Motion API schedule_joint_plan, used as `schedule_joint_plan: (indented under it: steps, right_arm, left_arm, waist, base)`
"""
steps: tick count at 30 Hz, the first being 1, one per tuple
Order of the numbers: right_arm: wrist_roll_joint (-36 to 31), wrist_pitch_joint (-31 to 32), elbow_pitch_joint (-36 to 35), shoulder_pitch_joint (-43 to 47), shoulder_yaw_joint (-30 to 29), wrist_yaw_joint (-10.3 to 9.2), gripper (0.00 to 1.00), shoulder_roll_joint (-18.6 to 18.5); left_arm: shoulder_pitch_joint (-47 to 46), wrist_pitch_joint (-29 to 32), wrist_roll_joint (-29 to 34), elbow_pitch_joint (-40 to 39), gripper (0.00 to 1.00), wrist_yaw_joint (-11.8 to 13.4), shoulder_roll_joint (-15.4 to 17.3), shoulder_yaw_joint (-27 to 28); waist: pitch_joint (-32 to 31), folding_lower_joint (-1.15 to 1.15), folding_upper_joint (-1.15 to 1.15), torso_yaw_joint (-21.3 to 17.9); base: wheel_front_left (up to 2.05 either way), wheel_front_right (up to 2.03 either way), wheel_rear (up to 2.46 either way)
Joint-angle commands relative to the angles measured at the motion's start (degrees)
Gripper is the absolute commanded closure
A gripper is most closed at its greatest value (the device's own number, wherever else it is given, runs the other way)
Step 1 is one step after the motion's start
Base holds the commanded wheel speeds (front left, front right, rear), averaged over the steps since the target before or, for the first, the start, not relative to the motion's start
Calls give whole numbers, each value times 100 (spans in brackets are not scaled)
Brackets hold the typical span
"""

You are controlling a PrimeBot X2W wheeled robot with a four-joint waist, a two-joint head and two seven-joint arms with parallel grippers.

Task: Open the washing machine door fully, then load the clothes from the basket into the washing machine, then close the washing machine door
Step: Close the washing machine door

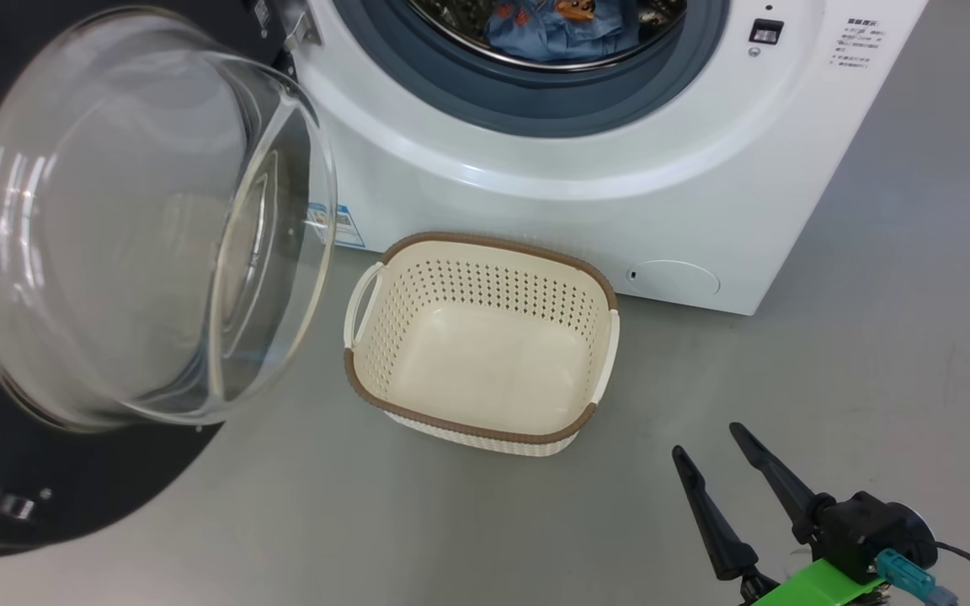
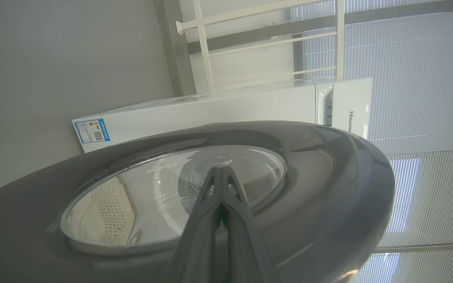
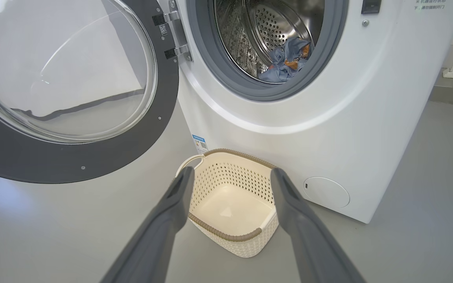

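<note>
The washing machine (image 1: pixel 586 202) stands with its door (image 1: pixel 140 227) swung wide to the left, glass bowl bulging toward me. Light blue clothes (image 1: pixel 565 29) with orange figures lie inside the drum, also seen in the right wrist view as clothes (image 3: pixel 287 59). The cream basket (image 1: pixel 485 337) sits on the floor before the machine with nothing in it. My right gripper (image 1: pixel 708 442) hangs open at the lower right, apart from the basket (image 3: pixel 230 204). My left gripper (image 2: pixel 220 169) is shut, its tips right at the outer face of the door (image 2: pixel 321 188), over the glass; I cannot tell whether they touch.
Grey floor (image 1: pixel 914 353) spreads to the right and in front of the basket. A round cap (image 1: pixel 674 278) and a blue label (image 1: pixel 342 225) sit low on the machine's front. The left wrist view has a white frame (image 2: pixel 210 47) and window blinds (image 2: pixel 419 78) behind the machine.
</note>
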Motion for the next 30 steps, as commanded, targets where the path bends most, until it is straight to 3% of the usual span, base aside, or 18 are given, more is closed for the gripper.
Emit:
schedule_joint_plan:
  steps: [1, 18, 30]
  right_arm:
    - [-50, -56, -99, -165, 173, 8, 0, 5]
    - [5, -138, 94, -127, 299, 8, 0, 146]
    - [20, -167, 143, -247, 336, 8, 0, 236]
  left_arm:
    - [114, 200, -103, -279, 100, 52, 148, 29]
    - [586, 1041, -493, -1578, 100, 370, -541, -510]
    - [574, 1108, -476, -2042, 100, 312, -1007, -932]
  waist:
    - [-34, 0, 0, -28]
    - [-282, 0, 0, -180]
    - [-264, 0, 0, -576]
  base:
    - [0, 0, 0]
    - [0, 0, 0]
    - [0, 0, 0]
